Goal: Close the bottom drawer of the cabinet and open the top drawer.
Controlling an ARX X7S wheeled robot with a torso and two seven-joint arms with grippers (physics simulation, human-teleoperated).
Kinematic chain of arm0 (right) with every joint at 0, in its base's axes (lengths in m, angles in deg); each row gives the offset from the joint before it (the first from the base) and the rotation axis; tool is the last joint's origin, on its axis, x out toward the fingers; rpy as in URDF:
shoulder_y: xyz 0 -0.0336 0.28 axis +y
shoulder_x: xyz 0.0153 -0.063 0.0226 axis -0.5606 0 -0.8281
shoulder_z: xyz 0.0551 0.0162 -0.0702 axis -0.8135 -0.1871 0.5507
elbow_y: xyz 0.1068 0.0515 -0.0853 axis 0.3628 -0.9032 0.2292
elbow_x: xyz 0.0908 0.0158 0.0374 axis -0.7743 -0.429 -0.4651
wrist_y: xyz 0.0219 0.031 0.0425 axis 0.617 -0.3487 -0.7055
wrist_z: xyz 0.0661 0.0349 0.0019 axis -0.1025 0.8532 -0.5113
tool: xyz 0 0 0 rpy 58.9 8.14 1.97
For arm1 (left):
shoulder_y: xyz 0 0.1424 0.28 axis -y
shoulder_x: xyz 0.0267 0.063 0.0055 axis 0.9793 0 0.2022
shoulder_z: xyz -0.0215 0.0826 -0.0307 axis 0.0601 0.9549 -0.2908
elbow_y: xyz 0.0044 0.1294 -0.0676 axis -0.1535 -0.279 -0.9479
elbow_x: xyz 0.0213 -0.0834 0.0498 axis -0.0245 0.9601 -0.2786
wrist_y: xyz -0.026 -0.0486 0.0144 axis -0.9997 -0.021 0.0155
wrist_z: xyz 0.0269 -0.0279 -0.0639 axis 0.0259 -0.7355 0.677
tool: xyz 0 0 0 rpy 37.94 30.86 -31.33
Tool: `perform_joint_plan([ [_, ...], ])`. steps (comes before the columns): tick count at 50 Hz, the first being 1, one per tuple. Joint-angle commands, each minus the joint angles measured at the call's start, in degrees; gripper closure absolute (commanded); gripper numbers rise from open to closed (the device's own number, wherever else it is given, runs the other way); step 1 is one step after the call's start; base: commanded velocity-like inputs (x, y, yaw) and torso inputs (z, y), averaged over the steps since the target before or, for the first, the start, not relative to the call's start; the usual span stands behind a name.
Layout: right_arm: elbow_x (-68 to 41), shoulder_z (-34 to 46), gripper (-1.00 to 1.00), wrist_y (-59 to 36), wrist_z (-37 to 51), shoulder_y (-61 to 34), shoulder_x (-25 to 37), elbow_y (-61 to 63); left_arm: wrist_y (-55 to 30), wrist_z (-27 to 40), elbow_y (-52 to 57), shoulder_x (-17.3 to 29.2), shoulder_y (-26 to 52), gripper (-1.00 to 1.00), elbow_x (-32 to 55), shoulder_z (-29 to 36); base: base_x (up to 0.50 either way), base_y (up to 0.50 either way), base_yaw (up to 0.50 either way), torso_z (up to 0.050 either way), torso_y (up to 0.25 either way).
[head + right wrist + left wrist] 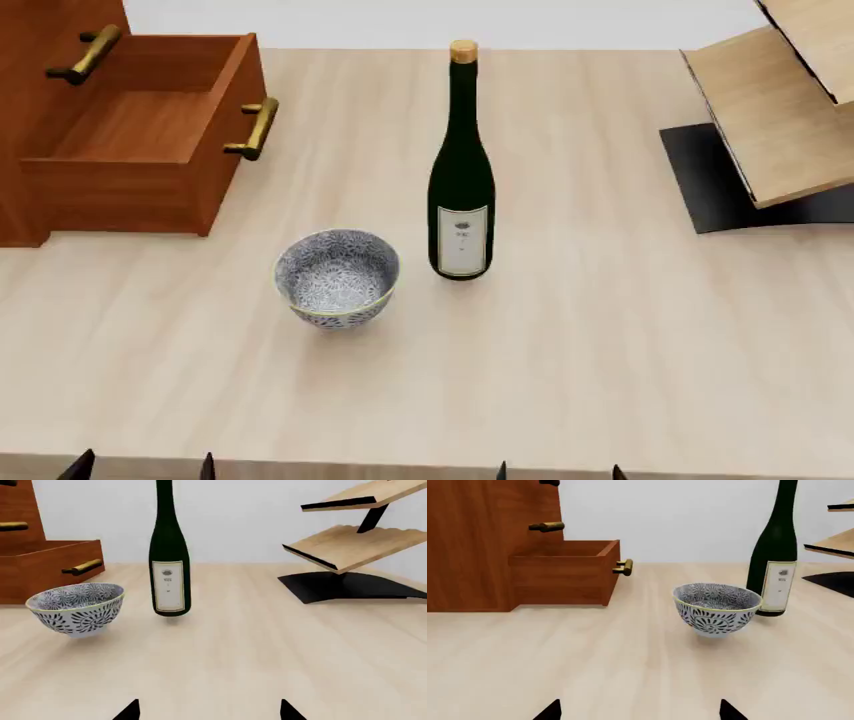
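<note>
Bottom drawer (134, 140) pulled out at upper left of the head view, sticking from the cabinet (40, 25), so ready for a push. Top drawer probably out of sight above. Left gripper (640, 712) and right gripper (208, 711) spread open, holding nothing, low near the table (601, 380) edge.

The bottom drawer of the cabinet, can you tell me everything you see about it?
The bottom drawer is a reddish-brown wooden tray, pulled far out of the cabinet and empty inside. A brass bar handle sits on its front. It is level, just above the pale wooden table, at the far left. The bowl stands apart in front of it. Nothing else touches it.
</note>
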Motion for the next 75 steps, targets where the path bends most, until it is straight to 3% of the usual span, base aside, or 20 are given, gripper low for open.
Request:
perform_joint_plan([
  [1,-0.5,0.7,-1.00,0.0,0.7,0.0,0.5,0.0,0.0,0.0,0.0,0.6,0.0,-1.00,0.0,0.6,0.00,0.00,0.00,0.000,0.000],
  [2,-3.7,0.5,-1.00,0.1,-2.6,1.4,0.8,1.7,-2.8,0.6,0.4,0.7,-0.1,-1.00,-0.6,1.1,0.00,0.00,0.00,0.000,0.000],
  [7,2.4,3.2,-1.00,-1.5,3.5,3.1,1.8,3.4,-1.0,2.5,1.6,2.0,-1.5,-1.00,-1.7,3.3,0.00,0.00,0.00,0.014,0.016],
  [9,7.2,4.4,-1.00,-3.6,7.4,4.1,1.8,4.7,-9.6,-0.7,4.4,2.7,-2.1,-1.00,2.0,3.7,0.00,0.00,0.00,0.050,0.068],
  [10,7.5,4.4,-1.00,-8.2,7.9,4.7,1.5,7.2,-10.0,1.0,5.5,2.8,-3.1,-1.00,0.2,4.1,0.00,0.00,0.00,0.050,0.066],
  [15,0.6,3.6,-1.00,-18.3,3.9,6.7,2.7,20.5,-24.1,1.3,25.4,4.4,-8.2,-1.00,2.7,3.0,0.00,0.00,0.00,0.049,0.068],
  [18,7.1,6.0,-1.00,-20.6,7.5,6.1,4.1,25.7,-29.4,3.1,34.9,5.9,-9.6,-1.00,-0.8,4.8,0.00,0.00,0.00,0.049,0.066],
  [20,2.7,4.7,-1.00,-26.6,4.9,5.0,3.4,30.0,-33.7,2.3,38.7,5.7,-9.0,-1.00,1.2,4.0,0.00,0.00,0.00,0.049,0.067],
  [34,1.4,5.1,-1.00,-54.4,3.1,-5.3,4.1,52.2,-66.0,3.8,59.8,6.4,6.4,-1.00,-0.4,7.1,0.00,0.00,0.00,0.049,0.067],
  [38,-1.0,2.4,-1.00,-59.6,2.1,-8.6,3.2,54.4,-70.1,1.4,60.0,5.0,11.2,-1.00,-3.9,8.3,0.00,0.00,0.00,0.049,0.067],
  [40,-1.8,1.3,-1.00,-62.3,2.0,-9.8,2.8,56.0,-71.5,-9.9,60.0,0.0,12.8,-1.00,-19.5,10.9,0.00,0.00,0.00,0.049,0.067],
  [44,-2.4,1.9,-1.00,-63.6,2.6,-10.8,3.0,55.6,-76.1,-10.5,60.0,0.0,17.4,-1.00,-18.3,9.7,0.00,0.00,0.00,0.050,0.068],
  [47,-3.3,2.0,-1.00,-59.7,2.0,-8.9,3.1,52.7,-74.5,-9.1,60.0,0.0,16.2,-1.00,-18.0,9.5,0.00,0.00,0.00,0.049,0.068],
  [62,-5.0,2.1,-1.00,-59.5,3.5,-8.9,4.0,52.5,-74.4,-9.1,60.0,0.0,16.1,-1.00,-18.0,9.5,0.00,0.00,0.00,0.028,0.036],
  [63,-6.2,0.6,-1.00,-60.5,3.1,-8.9,3.2,53.7,-70.6,-4.6,60.0,0.0,15.9,-1.00,-9.4,1.2,0.00,0.00,0.00,0.000,0.000],
  [64,-7.2,-0.3,-1.00,-61.6,2.6,-8.9,2.9,54.9,-73.0,-6.0,60.0,0.1,16.9,-1.00,-13.5,1.2,0.00,0.00,0.00,0.000,0.000],
  [66,-6.2,0.6,-1.00,-62.1,3.9,-8.8,3.7,55.3,-75.2,-3.8,60.0,0.0,19.1,-1.00,-2.5,-9.2,0.00,0.00,0.00,0.000,0.000],
  [68,-7.3,-0.3,-1.00,-63.1,3.4,-8.6,3.6,56.6,-72.0,-7.2,60.0,0.0,19.1,-1.00,-11.5,-12.6,0.00,0.00,0.00,0.000,0.000],
  [72,-7.3,-0.9,-1.00,-62.8,4.4,-8.8,3.8,56.9,-73.6,-7.2,60.0,0.0,23.8,-1.00,-12.0,-25.5,0.00,0.00,0.00,0.000,0.000],
  [75,-8.3,-2.1,-1.00,-63.9,4.4,-9.1,3.3,57.0,-77.7,-10.1,60.0,0.0,27.0,-1.00,-12.5,-31.6,0.00,0.00,0.00,0.000,0.000],
])
